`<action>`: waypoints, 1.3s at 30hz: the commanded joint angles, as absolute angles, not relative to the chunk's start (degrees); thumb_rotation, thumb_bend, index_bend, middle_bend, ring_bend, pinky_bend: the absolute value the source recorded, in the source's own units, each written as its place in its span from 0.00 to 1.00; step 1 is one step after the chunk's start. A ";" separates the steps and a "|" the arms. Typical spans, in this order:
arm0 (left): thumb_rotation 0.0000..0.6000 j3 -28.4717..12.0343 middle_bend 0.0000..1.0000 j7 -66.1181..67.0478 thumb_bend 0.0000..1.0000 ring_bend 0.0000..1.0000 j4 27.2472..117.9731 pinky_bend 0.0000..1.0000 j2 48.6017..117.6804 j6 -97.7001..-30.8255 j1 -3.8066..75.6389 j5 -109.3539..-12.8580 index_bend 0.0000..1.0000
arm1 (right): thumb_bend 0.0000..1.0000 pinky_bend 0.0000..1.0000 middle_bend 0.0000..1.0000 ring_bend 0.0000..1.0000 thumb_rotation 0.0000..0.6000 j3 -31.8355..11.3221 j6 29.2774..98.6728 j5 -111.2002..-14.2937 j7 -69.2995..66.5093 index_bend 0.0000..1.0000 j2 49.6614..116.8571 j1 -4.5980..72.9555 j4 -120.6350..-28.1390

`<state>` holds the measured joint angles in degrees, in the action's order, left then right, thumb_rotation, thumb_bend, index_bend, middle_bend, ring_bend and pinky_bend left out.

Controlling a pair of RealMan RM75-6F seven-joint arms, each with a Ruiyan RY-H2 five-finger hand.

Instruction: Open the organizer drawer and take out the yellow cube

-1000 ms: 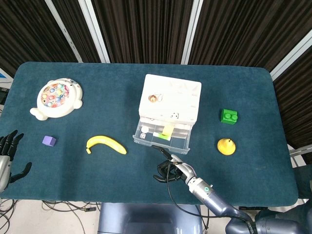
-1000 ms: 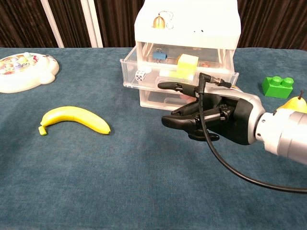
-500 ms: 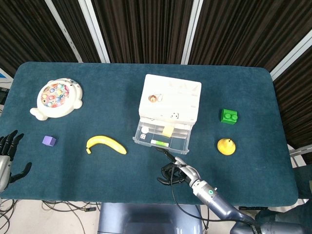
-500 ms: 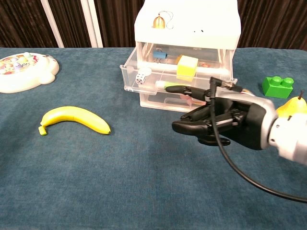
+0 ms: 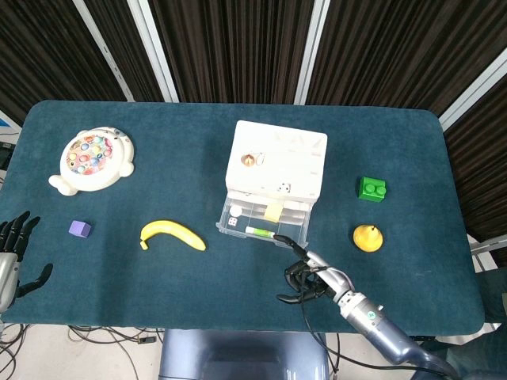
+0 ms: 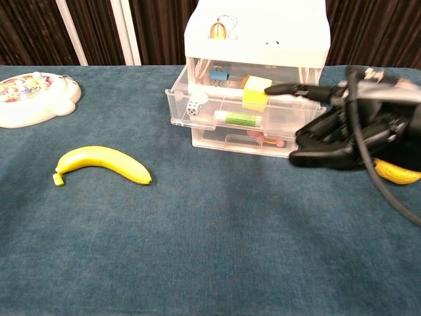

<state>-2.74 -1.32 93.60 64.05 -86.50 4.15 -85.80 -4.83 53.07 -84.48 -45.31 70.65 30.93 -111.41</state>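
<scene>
The organizer drawer (image 6: 230, 108) stands pulled out of the white organizer (image 5: 276, 162), so the opening looks done and the hand is drawing away from the drawer — the yellow cube (image 6: 256, 93) sits in the open drawer, just ahead of the right hand (image 6: 348, 128). That hand holds nothing: one finger (image 6: 293, 88) points out straight toward the cube, its tip just beside it, the others curled under. Judging from this, the next move calls for bringing the hand up to the top of the organizer and leaving the cube in the drawer. The chest view shows what lies with the cube — a white die (image 6: 193, 105) and a green-capped tube (image 6: 238, 118), both to the hand's left. The head view alone shows the left hand (image 5: 11, 255), spread and idle at the table edge, plus a green brick (image 5: 371, 188) well beyond the right hand.
</scene>
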 commanded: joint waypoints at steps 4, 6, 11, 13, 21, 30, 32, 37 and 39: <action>1.00 -2.80 0.00 -1.35 0.31 0.00 93.63 0.00 64.05 -86.54 4.12 -85.69 0.04 | 0.20 1.00 0.82 0.89 1.00 -7.00 51.99 -82.19 -41.77 0.10 63.63 32.20 -114.31; 1.00 -2.81 0.00 -1.36 0.31 0.00 93.64 0.00 64.05 -86.49 4.14 -85.65 0.04 | 0.19 1.00 0.84 0.90 1.00 -7.99 51.76 -81.37 -40.47 0.12 61.63 32.73 -114.90; 1.00 -2.79 0.00 -1.40 0.31 0.00 93.70 0.00 64.07 -86.50 4.14 -85.70 0.04 | 0.13 1.00 0.84 0.91 1.00 -10.80 49.96 -79.43 -33.38 0.14 58.02 35.70 -111.97; 1.00 -2.82 0.00 -1.41 0.31 0.00 93.72 0.00 64.07 -86.54 4.14 -85.69 0.04 | 0.11 1.00 0.84 0.90 1.00 -11.43 49.18 -79.04 -29.91 0.15 57.72 36.98 -110.21; 1.00 -2.88 0.00 -1.14 0.31 0.00 93.76 0.00 64.13 -86.50 4.19 -85.60 0.04 | 0.09 1.00 0.88 0.92 1.00 -12.66 47.80 -79.74 -17.87 0.16 56.86 40.67 -105.23; 1.00 -2.90 0.00 -1.16 0.31 0.00 93.84 0.00 64.10 -86.51 4.15 -85.50 0.04 | 0.09 1.00 0.91 0.94 1.00 -14.52 48.51 -78.44 -3.03 0.18 59.09 44.72 -103.35; 1.00 -2.89 0.00 -1.14 0.31 0.00 93.81 0.00 64.11 -86.44 4.18 -85.50 0.04 | 0.09 1.00 0.91 0.94 1.00 -14.53 48.16 -78.46 1.16 0.18 59.60 45.91 -103.42; 1.00 -2.89 0.00 -1.10 0.31 0.00 93.83 0.00 64.11 -86.49 4.17 -85.54 0.04 | 0.09 1.00 0.92 0.96 1.00 -15.16 48.57 -76.74 9.33 0.19 61.79 48.15 -103.00; 1.00 -2.94 0.00 -1.20 0.31 0.00 93.82 0.00 64.09 -86.55 4.13 -85.44 0.04 | 0.09 1.00 0.93 0.96 1.00 -15.43 48.96 -76.17 12.13 0.20 63.22 49.13 -102.52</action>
